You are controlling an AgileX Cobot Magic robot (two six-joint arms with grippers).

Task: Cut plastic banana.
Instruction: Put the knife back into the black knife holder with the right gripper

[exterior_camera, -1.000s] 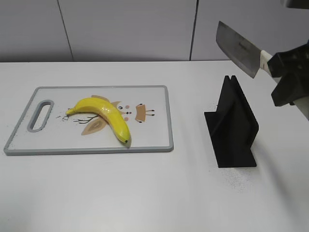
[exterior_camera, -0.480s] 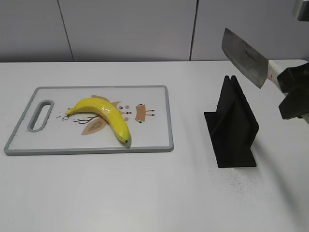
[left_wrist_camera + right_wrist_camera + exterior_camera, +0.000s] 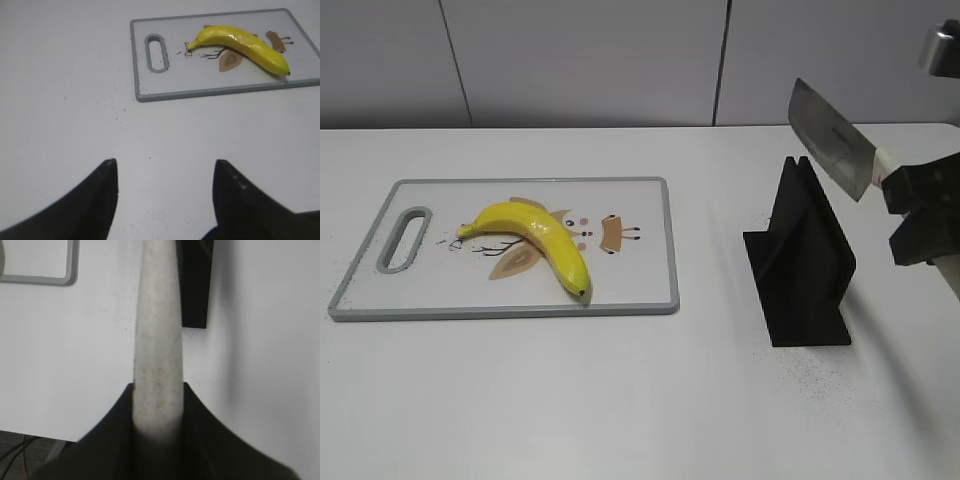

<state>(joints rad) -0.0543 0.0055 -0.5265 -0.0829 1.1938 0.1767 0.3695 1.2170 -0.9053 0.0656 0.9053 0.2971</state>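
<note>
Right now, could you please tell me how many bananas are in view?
1. The single banana lies on the cutting board, left of the black knife stand. None looks hidden, though the stand blocks some of the table.

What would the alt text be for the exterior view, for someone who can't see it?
A robot pincer at the right edge holds a cleaver in the air above a black knife stand. To the left, a yellow plastic banana lies whole on a grey-rimmed cutting board on a white table.
</note>
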